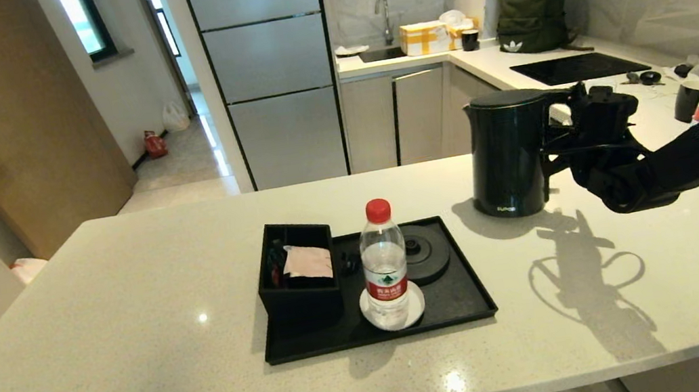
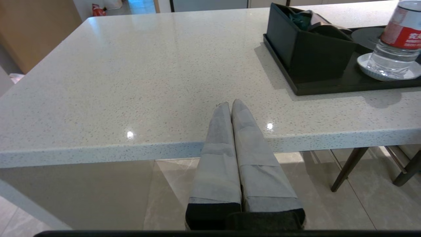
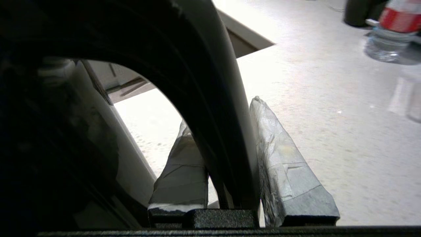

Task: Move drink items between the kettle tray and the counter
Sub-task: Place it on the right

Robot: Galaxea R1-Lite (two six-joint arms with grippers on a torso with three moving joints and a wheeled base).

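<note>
Right wrist view: right gripper point(image 3: 227, 171) pinching the loop handle of the kettle point(image 1: 509, 153), held just above the bench point(image 1: 136, 335) well right of the tray point(image 1: 467, 302). Sachet point(image 1: 308, 260) in the divided box point(image 1: 301, 298) (on tray). Left gripper point(image 2: 231, 108) pressed together, parked at the bench edge. Probably midway.

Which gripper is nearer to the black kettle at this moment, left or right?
Right. The right gripper is shut on the kettle handle, beside the tray, just above the counter. The left gripper hangs shut at the counter's near edge, far from the kettle.
</note>
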